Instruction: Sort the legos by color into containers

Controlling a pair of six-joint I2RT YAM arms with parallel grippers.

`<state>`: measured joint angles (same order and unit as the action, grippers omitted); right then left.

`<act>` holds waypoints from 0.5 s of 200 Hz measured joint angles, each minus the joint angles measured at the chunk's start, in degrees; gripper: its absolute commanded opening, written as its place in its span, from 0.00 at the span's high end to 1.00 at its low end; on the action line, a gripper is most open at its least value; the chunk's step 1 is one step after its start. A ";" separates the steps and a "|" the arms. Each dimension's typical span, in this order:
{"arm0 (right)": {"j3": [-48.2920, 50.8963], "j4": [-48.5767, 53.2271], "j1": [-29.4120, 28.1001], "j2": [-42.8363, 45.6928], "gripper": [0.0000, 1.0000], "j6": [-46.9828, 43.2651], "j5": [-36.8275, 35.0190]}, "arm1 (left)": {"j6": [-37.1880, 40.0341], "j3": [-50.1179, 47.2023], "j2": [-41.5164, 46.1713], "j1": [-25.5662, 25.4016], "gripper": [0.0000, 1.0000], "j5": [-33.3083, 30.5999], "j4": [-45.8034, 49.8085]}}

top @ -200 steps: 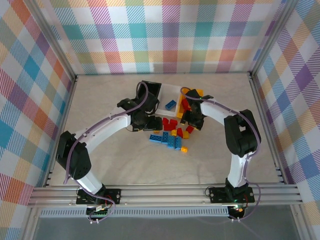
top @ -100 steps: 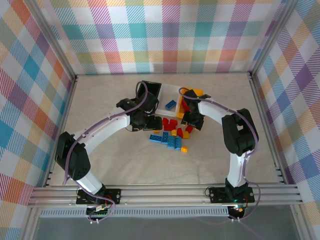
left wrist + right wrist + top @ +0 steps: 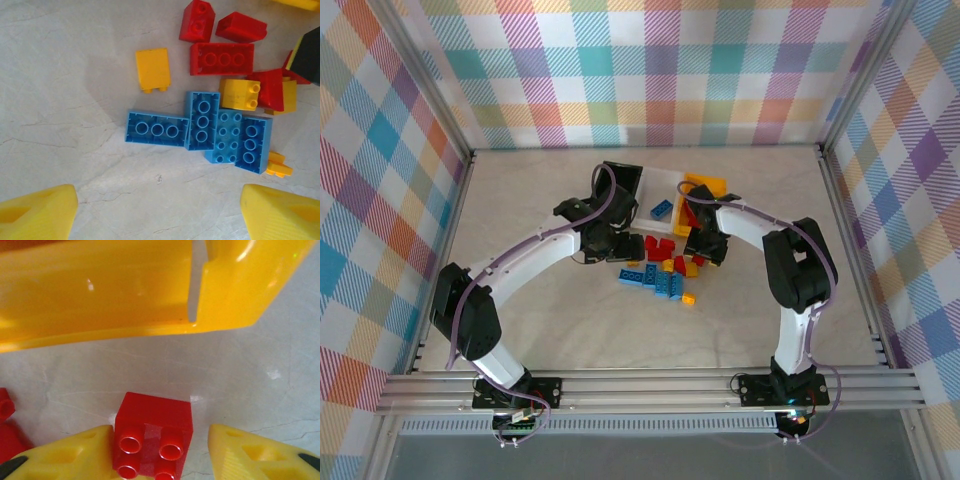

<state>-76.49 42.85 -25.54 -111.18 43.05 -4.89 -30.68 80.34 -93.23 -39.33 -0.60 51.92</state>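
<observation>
Four blue bricks (image 3: 202, 120) are counted beneath the wide-apart left gripper (image 3: 159, 200); one red brick (image 3: 152, 432) is straddled, unclamped, by the right gripper (image 3: 159, 440).

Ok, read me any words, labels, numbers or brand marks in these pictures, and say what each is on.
None can be read.
The studs of the long blue plastic brick and the square red plastic brick look blank; any embossing is too blurred to tell.
The yellow plastic bin and the plaid-patterned walls carry no lettering.
</observation>
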 measured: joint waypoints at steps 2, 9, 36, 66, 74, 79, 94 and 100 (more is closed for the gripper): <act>0.02 -0.04 0.00 0.00 0.55 0.02 0.00 | -0.02 -0.11 0.02 0.00 0.15 0.00 0.02; 0.17 -0.22 0.00 0.00 0.58 0.04 -0.02 | -0.17 -0.48 0.09 0.00 0.15 -0.02 0.02; 1.05 -0.59 0.00 0.02 0.60 -0.22 -0.02 | -1.07 -1.55 0.39 0.00 0.15 -0.13 0.00; 1.79 -0.31 0.00 2.10 0.60 -0.66 0.13 | -1.51 -2.16 0.52 0.00 0.15 -0.11 -0.63; 1.95 0.02 0.00 3.50 0.62 -0.72 0.37 | -1.51 -2.21 0.52 0.00 0.15 -0.11 -0.98; 1.95 0.28 0.00 4.63 0.63 -0.90 0.42 | -1.51 -2.21 0.52 0.00 0.15 -0.11 -1.16; 1.92 0.55 0.00 8.48 0.64 -1.31 0.61 | -1.51 -2.21 0.52 0.00 0.15 -0.09 -1.42; 1.81 0.72 0.00 9.86 0.64 -1.53 0.61 | -1.53 -2.21 0.50 0.00 0.15 -0.02 -1.49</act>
<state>-74.67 43.57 -25.54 -101.32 41.52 -4.27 -32.21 78.13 -92.73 -39.33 -0.62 50.43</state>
